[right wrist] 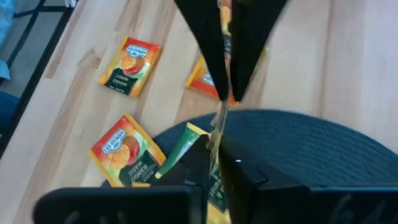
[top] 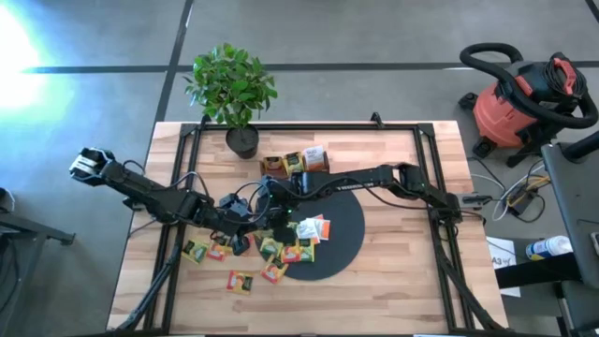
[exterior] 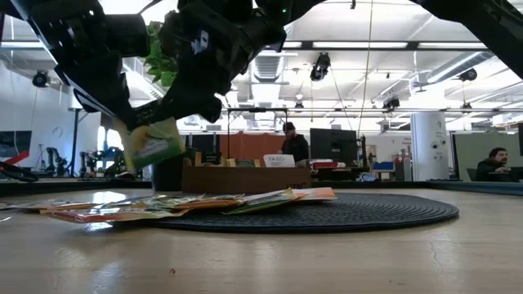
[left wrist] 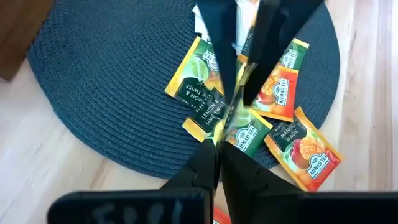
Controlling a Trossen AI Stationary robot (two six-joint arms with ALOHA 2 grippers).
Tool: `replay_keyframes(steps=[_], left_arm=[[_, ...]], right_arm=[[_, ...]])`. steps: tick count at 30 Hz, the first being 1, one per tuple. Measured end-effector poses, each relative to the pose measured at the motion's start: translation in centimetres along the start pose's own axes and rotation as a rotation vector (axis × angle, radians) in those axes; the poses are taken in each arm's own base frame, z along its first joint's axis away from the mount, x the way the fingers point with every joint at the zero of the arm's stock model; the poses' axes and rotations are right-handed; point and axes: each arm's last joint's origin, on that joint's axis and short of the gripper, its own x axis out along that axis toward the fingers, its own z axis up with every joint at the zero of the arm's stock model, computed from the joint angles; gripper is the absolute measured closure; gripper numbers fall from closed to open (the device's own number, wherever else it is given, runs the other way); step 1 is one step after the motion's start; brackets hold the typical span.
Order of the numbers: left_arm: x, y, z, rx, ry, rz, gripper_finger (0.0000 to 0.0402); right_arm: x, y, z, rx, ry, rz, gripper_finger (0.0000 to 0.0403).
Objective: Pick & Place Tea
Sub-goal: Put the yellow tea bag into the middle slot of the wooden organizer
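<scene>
Wooden tabletop [top: 393, 281] seen from above. Tea sachets [top: 281, 251] are scattered across the left edge of a black disc [top: 344, 234], where the left claw [top: 245, 223] and right claw [top: 269, 198] are brought close together. A potted plant [top: 234, 94] and a wooden tray [top: 295, 162] are placed beyond.

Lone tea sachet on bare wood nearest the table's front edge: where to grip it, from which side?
Lone sachet lies flat on bare wood, clear of neighbours: come straight down, straddling two opposite edges. Left end effector looks nearer, but it and the right end effector are both shut on a held sachet.
</scene>
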Motion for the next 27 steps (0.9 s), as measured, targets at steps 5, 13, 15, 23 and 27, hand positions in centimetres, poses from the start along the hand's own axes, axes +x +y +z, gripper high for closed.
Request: replay_keyframes(steps=[5,13,15,23,27], left_arm=[[-0.1,0.4,0.3,0.004,0.0,0.016,0.0401],[-1.1,1.3,2.9,0.033,-0.016,0.082,0.0402],[-1.3,1.8,3.3,0.048,-0.004,0.107,0.0402],[-0.5,3.6,2.2,0.009,0.114,0.137,0.0401],[0.3,4.5,1.5,-0.061,0.13,0.163,0.04]], right_arm=[[-1.9,-0.3,-0.1,0.039,0.047,-0.056,0.0297],[-6.9,0.8,-0.2,0.046,0.12,-0.247,0.0202],[-8.3,1.3,-0.6,0.064,0.122,-0.331,0.0194],[-14.4,3.1,-5.3,0.225,0.06,-0.468,0.0195],[-15.3,3.4,-7.9,0.291,-0.008,-0.473,0.0195]])
